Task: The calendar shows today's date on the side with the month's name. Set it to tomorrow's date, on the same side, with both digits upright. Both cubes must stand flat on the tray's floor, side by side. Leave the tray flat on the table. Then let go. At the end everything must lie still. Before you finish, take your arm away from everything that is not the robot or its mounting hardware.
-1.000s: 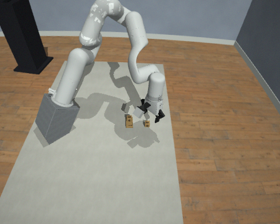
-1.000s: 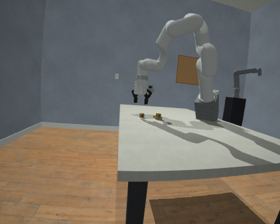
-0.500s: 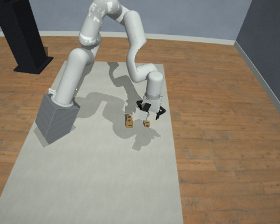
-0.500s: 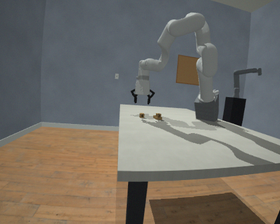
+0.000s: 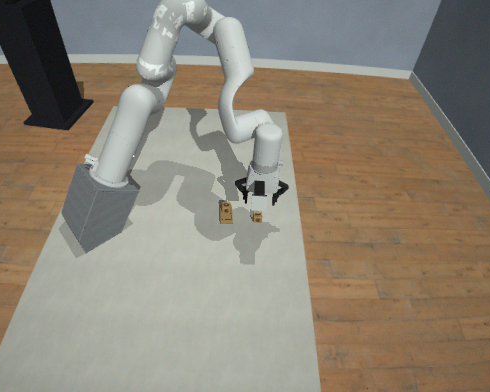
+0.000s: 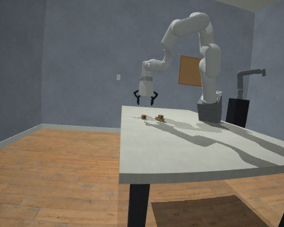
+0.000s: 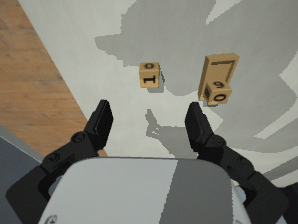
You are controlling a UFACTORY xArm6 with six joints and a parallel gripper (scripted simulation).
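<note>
With one cube [image 5: 257,217] [image 6: 144,117] [image 7: 149,75] out on the counter [image 5: 154,310] [image 6: 176,145] [image 7: 60,30], upper centre of the wrist view, the wide-open, empty pincer [image 5: 259,200] [image 6: 145,103] [image 7: 149,110] probably must descend to grasp it.

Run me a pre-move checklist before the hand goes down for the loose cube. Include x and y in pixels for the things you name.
1. Hand [image 5: 259,200] [image 6: 145,103] [image 7: 149,110] open and holding nothing: ok.
2. Loose cube [image 5: 257,217] [image 6: 144,117] [image 7: 149,76] out of the tray [image 5: 226,221] [image 6: 160,119] [image 7: 203,79], with room between them for a finger: ok, though it looks modest.
3. Other cube [image 5: 226,206] [image 6: 160,116] [image 7: 218,94] in its place at one end of the tray: not ok, it sits askew, jutting out over the near end; whether it sits flat on the tray's floor, cannot tell.
4. Fingers lined up over the loose cube: not ok; in the wrist view it lies ahead of them.
5. Month's name and both front digits readable: cannot tell.
</note>
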